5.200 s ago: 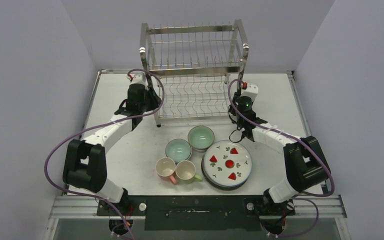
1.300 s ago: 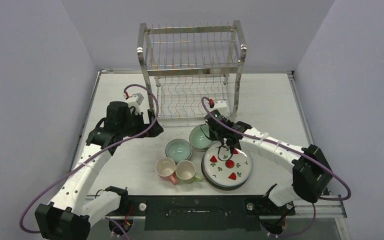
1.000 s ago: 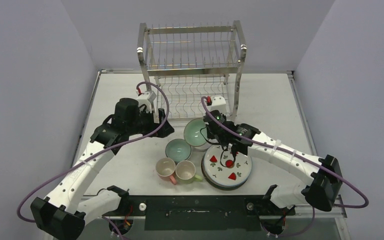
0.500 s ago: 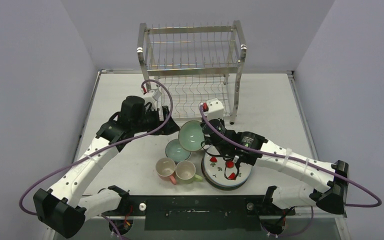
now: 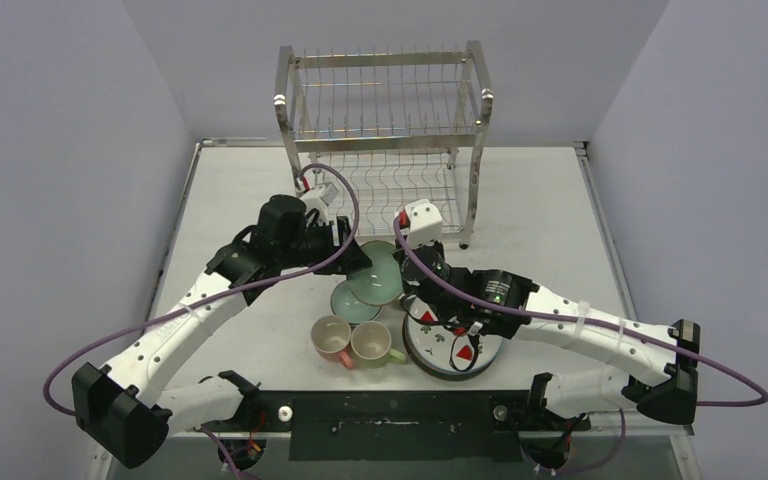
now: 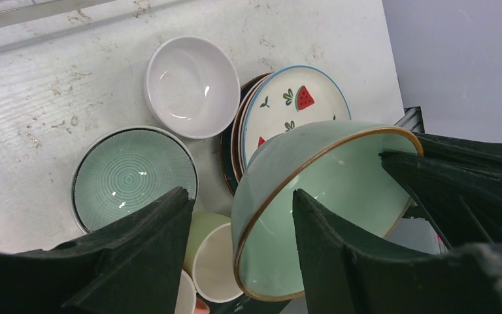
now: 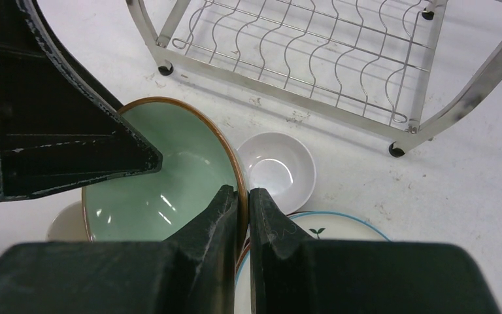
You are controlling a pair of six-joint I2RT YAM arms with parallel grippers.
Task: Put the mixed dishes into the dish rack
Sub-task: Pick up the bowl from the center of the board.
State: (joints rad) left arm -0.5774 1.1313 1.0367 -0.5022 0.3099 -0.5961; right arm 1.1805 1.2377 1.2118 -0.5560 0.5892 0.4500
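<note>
A mint-green bowl with a brown rim hangs tilted above the table, and my right gripper is shut on its rim. My left gripper is open and straddles the opposite rim of that bowl, one finger inside it and the other outside. Below lie a ribbed teal bowl, a white bowl, the pink mug, the green mug and the stacked plates with the watermelon plate on top. The dish rack stands behind with nothing in it.
The rack's lower wire tier and its feet are just beyond the white bowl. Both arms crowd together over the dishes at the table's middle. Grey walls close in on the left and right of the table.
The right gripper has lifted and tilted the mint-green bowl and carried it left. The left gripper has moved right onto the bowl's rim, its jaws narrowing.
</note>
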